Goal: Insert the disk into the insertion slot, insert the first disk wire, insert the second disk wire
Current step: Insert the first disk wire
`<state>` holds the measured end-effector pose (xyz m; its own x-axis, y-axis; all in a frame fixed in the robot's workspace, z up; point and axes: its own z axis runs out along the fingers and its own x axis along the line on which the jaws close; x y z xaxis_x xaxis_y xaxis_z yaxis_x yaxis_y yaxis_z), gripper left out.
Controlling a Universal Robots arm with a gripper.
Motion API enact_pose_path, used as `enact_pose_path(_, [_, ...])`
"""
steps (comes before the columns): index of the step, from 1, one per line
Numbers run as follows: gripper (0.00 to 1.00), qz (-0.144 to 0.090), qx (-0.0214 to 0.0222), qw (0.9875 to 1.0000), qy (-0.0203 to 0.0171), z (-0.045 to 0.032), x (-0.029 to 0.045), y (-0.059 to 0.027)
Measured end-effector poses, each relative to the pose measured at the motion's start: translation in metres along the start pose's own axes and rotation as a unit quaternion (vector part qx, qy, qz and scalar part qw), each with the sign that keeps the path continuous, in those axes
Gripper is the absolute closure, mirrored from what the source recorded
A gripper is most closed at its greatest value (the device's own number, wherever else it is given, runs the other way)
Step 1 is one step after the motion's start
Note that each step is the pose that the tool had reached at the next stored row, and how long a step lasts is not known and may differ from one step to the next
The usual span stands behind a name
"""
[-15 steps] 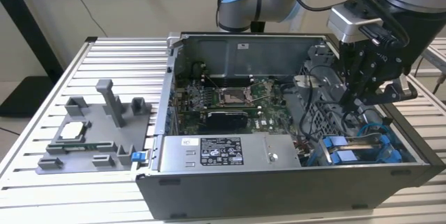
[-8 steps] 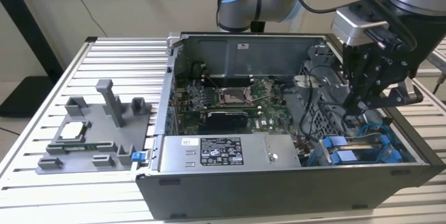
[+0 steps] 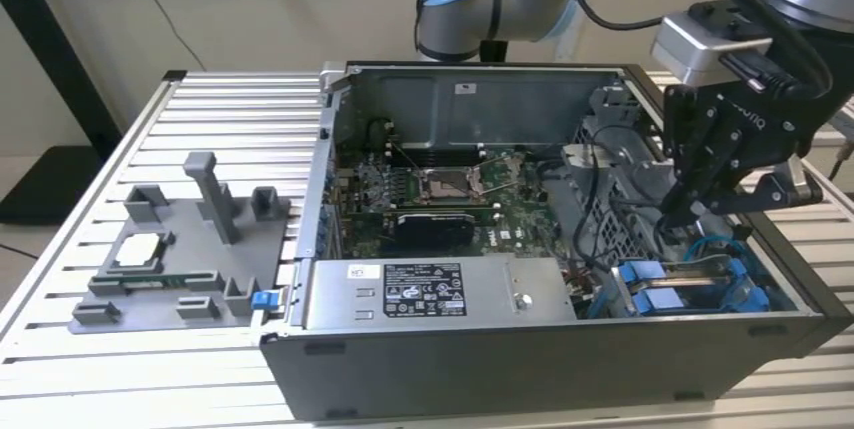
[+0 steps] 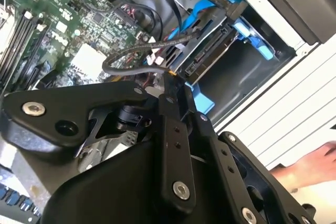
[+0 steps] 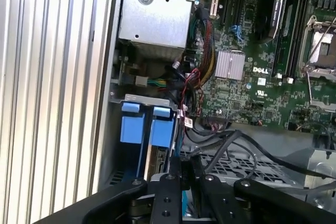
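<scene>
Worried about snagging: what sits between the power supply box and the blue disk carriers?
In the first wrist view, loose wires, red and black among them, cross that gap.

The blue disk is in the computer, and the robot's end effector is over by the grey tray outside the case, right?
No. The disk is in the computer, but the end effector reaches inside there too, near the disk, away from the grey tray. The exterior view shows this.
</scene>
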<state>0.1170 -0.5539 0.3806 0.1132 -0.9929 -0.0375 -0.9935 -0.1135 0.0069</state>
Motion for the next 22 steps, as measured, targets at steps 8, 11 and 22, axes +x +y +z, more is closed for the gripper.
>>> enact_pose_path(8, [1.0, 0.004, -0.02, 0.9998, 0.0002, 0.002, 0.0057, -0.0034])
enact_pose_path(11, [1.0, 0.01, -0.0199, 0.9997, 0.0, 0.0039, 0.0077, -0.0034])
enact_pose_path(22, [1.0, 0.025, -0.0217, 0.9994, -0.0005, 0.0071, 0.0173, -0.006])
